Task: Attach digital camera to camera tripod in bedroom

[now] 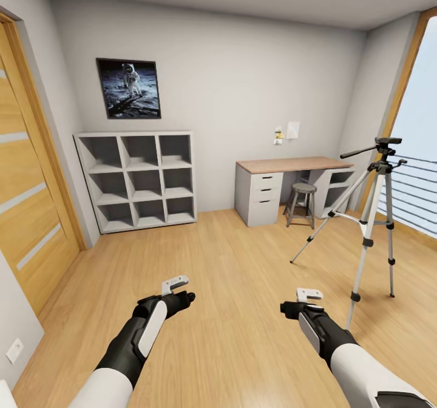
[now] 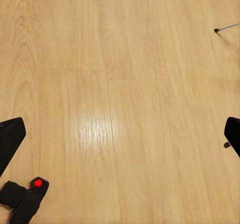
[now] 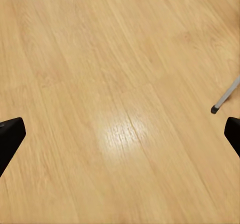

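The camera tripod (image 1: 371, 214) stands on the wood floor at the right, by the window, with silver legs and a black pan head (image 1: 387, 143) whose handle points left. The digital camera (image 2: 29, 193), small and black with a red dot, lies on the floor at the edge of the left wrist view, close to one finger (image 2: 11, 136). My left gripper (image 1: 181, 291) hovers over the floor, open and holding nothing. My right gripper (image 1: 304, 302) is open too, just left of the tripod's near leg. A tripod foot (image 3: 215, 109) shows in the right wrist view.
A wooden desk (image 1: 291, 165) with white drawers and a grey round stool (image 1: 301, 201) stand at the back right. White cube shelves (image 1: 141, 180) line the back wall. A wooden door (image 1: 27, 214) is at the left, the window railing (image 1: 413, 195) at the right.
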You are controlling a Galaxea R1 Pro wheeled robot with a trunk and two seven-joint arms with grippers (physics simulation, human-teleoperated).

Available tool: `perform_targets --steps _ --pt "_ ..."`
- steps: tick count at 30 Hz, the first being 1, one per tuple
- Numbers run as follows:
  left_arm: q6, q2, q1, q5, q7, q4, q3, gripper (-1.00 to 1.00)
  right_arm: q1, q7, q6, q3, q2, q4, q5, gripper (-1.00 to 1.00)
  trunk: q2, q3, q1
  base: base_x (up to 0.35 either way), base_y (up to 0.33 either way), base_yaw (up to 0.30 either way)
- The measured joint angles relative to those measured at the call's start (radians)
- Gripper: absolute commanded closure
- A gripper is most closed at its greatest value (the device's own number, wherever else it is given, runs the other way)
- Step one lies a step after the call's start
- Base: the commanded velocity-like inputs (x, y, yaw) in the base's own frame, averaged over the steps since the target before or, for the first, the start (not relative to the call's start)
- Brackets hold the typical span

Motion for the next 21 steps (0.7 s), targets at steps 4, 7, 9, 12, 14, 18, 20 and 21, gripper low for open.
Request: perform_targets --steps 4,7,9,12,14,18,20,21 --pt "0.002 0.000 0.000 0.000 -0.001 -0.002 0.000 -1.00 0.000 -0.001 0.000 -0.001 -0.002 0.001 0.000 -1.00 -0.028 -0.013 0.015 0.000 0.000 0.000" --pt "0.004 0.000 0.000 0.000 -0.002 -0.002 -0.001 -1.00 0.000 -0.001 0.000 -0.001 -0.004 0.000 0.000 -1.00 -0.049 -0.022 0.027 0.000 0.000 0.000" --pt "0.006 0.000 0.000 0.000 -0.002 -0.002 -0.001 -1.00 0.000 -0.001 0.001 -0.002 -0.005 0.000 -0.001 -1.00 -0.063 -0.028 0.035 0.000 0.000 0.000" --pt "0.011 0.002 0.000 -0.001 -0.003 -0.003 -0.001 -1.00 0.000 0.000 0.002 0.000 -0.008 -0.003 0.000 -1.00 -0.084 -0.038 0.046 0.000 0.000 0.000" --pt "0.012 0.004 0.000 -0.001 -0.003 -0.004 -0.001 -1.00 0.000 0.000 0.002 0.000 -0.008 -0.003 0.002 -1.00 -0.098 -0.044 0.054 0.000 0.000 0.000" --pt "0.012 0.004 0.000 -0.001 -0.003 -0.004 -0.001 -1.00 0.000 0.000 0.002 0.000 -0.008 -0.003 0.003 -1.00 -0.126 -0.056 0.069 0.000 0.000 0.000" --pt "0.012 0.005 0.000 -0.001 -0.004 -0.003 -0.001 -1.00 0.000 0.000 0.002 0.000 -0.008 -0.002 0.002 -1.00 -0.140 -0.063 0.077 0.000 0.000 0.000" --pt "0.012 0.005 0.000 -0.001 -0.004 -0.003 -0.001 -1.00 0.000 0.000 0.002 0.000 -0.009 -0.002 0.001 -1.00 -0.147 -0.066 0.081 0.000 0.000 0.000"
